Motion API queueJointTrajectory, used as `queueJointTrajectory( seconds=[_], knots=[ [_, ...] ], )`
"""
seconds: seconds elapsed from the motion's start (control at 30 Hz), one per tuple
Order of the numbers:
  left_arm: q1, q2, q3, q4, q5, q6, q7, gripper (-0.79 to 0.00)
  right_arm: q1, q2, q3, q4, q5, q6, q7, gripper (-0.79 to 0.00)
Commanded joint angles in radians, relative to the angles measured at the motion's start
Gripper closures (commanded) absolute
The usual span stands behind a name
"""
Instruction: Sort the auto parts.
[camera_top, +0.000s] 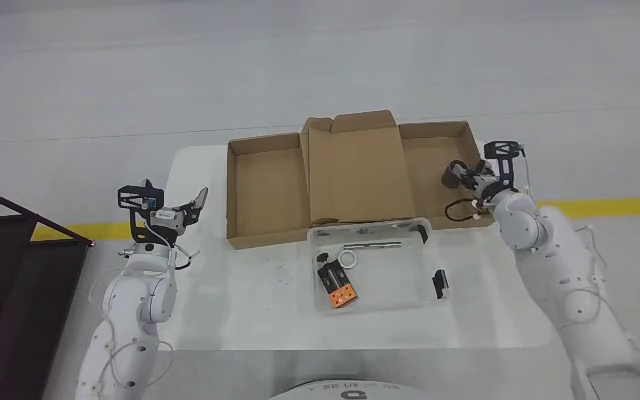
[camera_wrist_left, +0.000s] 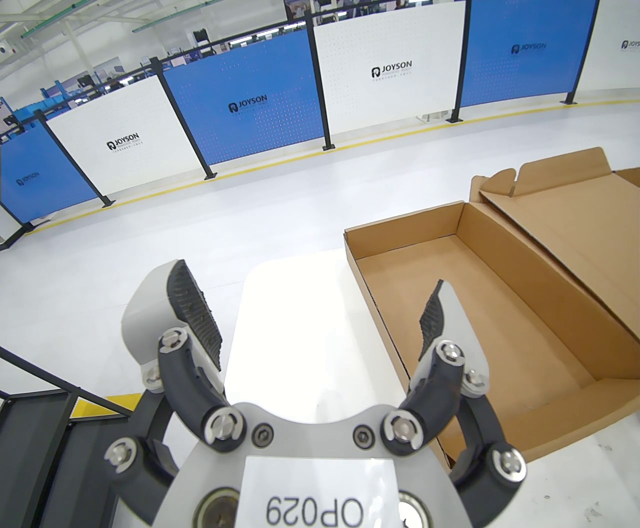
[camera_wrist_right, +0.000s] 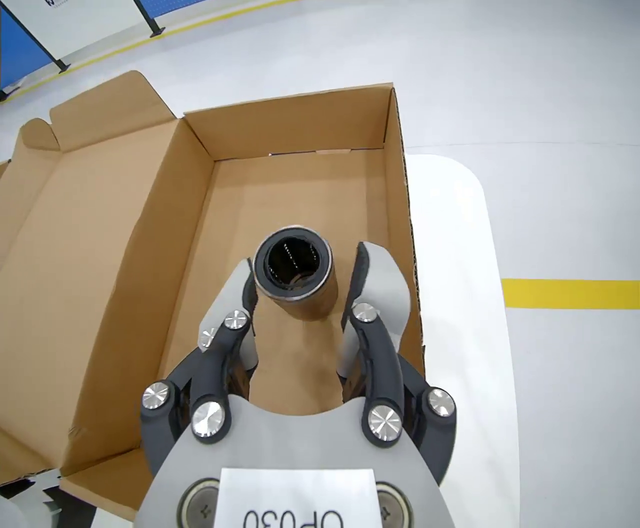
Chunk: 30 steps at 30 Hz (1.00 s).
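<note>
Bearing (camera_wrist_right: 292, 280) perhaps loose within right gripper (camera_wrist_right: 305, 257).

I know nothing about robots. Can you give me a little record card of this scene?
box: open cardboard box, left compartment bare
tray: clear tray in front of the box, holding an orange part and a white ring
left gripper: open, holding nothing, beside the box's left end
right gripper: open around a black cylinder, over the box's right compartment
</note>
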Motion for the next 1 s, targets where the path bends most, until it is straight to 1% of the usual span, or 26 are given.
queueJointTrajectory(
  seconds=[0.0,0.07,0.13,0.23,0.27,0.3,0.37,0.4,0.43,0.47,0.5,0.57,0.7,0.8,0.87,0.93,0.97],
  knots=[
    [0.000,0.000,0.000,0.000,0.000,0.000,0.000,-0.785,-0.013,0.001,0.015,-0.015,0.020,-0.020,-0.008,-0.785],
    [0.000,0.000,0.000,0.000,0.000,0.000,0.000,-0.785,-0.037,0.004,0.043,-0.039,0.072,-0.094,-0.018,-0.785],
    [0.000,0.000,0.000,0.000,0.000,0.000,0.000,-0.785,-0.070,0.011,0.080,-0.071,0.135,-0.208,-0.026,-0.785],
    [0.000,0.000,0.000,0.000,0.000,0.000,0.000,-0.785,-0.137,0.023,0.141,-0.121,0.223,-0.422,-0.028,-0.785],
    [0.000,0.000,0.000,0.000,0.000,0.000,0.000,-0.785,-0.165,0.028,0.163,-0.146,0.250,-0.512,-0.022,-0.785],
    [0.000,0.000,0.000,0.000,0.000,0.000,0.000,-0.785,-0.179,0.031,0.173,-0.159,0.260,-0.554,-0.017,-0.785],
    [0.000,0.000,0.000,0.000,0.000,0.000,0.000,-0.785,-0.221,0.039,0.191,-0.202,0.285,-0.698,0.003,-0.785],
    [0.000,0.000,0.000,0.000,0.000,0.000,0.000,-0.785,-0.230,0.040,0.197,-0.208,0.286,-0.727,0.007,-0.785],
    [0.000,0.000,0.000,0.000,0.000,0.000,0.000,-0.785,-0.246,0.044,0.203,-0.225,0.287,-0.794,0.014,-0.785],
    [0.000,0.000,0.000,0.000,0.000,0.000,0.000,-0.785,-0.257,0.046,0.204,-0.234,0.290,-0.838,0.018,-0.785],
    [0.000,0.000,0.000,0.000,0.000,0.000,0.000,-0.785,-0.262,0.047,0.206,-0.238,0.289,-0.855,0.021,-0.785],
    [0.000,0.000,0.000,0.000,0.000,0.000,0.000,-0.785,-0.282,0.054,0.203,-0.283,0.263,-0.855,0.036,-0.785],
    [0.000,0.001,-0.002,-0.008,0.011,-0.002,0.007,-0.785,-0.292,0.056,0.208,-0.291,0.247,-0.855,0.032,-0.785],
    [0.056,0.006,-0.018,-0.084,0.129,-0.013,0.056,-0.785,-0.292,0.056,0.208,-0.291,0.247,-0.855,0.032,-0.785],
    [0.093,0.009,-0.025,-0.159,0.149,-0.060,0.041,-0.785,-0.292,0.056,0.208,-0.291,0.247,-0.855,0.032,-0.785],
    [0.124,0.013,-0.019,-0.226,0.149,-0.153,-0.008,-0.785,-0.292,0.056,0.208,-0.291,0.247,-0.855,0.032,-0.785],
    [0.132,0.015,-0.013,-0.243,0.139,-0.197,-0.036,-0.785,-0.292,0.056,0.208,-0.291,0.247,-0.855,0.032,-0.785]
  ],
)
